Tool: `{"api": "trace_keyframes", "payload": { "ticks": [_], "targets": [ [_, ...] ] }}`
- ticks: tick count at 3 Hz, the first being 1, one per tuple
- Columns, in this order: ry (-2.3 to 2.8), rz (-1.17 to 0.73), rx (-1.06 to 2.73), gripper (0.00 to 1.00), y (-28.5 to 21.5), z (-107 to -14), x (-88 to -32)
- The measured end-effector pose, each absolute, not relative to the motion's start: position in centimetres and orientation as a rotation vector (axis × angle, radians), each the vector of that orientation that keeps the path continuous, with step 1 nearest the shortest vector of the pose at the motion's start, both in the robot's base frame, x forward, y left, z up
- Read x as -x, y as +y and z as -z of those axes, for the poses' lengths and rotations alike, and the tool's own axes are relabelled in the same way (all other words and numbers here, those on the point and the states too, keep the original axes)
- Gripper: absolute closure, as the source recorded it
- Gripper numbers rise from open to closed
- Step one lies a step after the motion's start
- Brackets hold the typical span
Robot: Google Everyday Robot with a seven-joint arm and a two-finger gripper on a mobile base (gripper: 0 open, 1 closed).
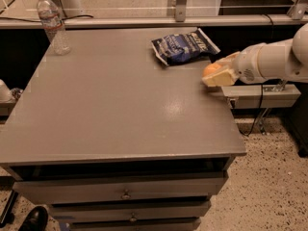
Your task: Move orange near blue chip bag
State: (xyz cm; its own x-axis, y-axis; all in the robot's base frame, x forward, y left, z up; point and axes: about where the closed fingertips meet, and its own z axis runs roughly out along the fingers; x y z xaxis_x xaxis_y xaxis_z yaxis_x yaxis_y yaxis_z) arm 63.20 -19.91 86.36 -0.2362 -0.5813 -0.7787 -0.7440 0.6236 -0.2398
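The orange (210, 69) is a small round fruit held between the cream fingers of my gripper (215, 72), just above the right edge of the grey table (120, 105). The white arm reaches in from the right. The blue chip bag (184, 45) lies flat on the far right part of the table, dark blue with white lettering. The gripper and orange are a short way in front and to the right of the bag, not touching it.
A clear plastic water bottle (52, 22) stands at the table's far left corner. Drawers (125, 194) run below the front edge. A grey shelf (262, 93) sits beside the table's right edge under the arm. A rail runs along the back.
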Motion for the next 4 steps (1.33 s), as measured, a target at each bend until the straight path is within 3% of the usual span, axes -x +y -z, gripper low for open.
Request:
{"api": "trace_keyframes", "payload": {
  "ticks": [3, 4],
  "targets": [
    [1.916, -0.267, 0.994, 1.00, -19.3, -84.6, -72.2],
    [1.906, -0.291, 0.998, 0.93, -18.3, -84.5, -73.6]
  ]
}}
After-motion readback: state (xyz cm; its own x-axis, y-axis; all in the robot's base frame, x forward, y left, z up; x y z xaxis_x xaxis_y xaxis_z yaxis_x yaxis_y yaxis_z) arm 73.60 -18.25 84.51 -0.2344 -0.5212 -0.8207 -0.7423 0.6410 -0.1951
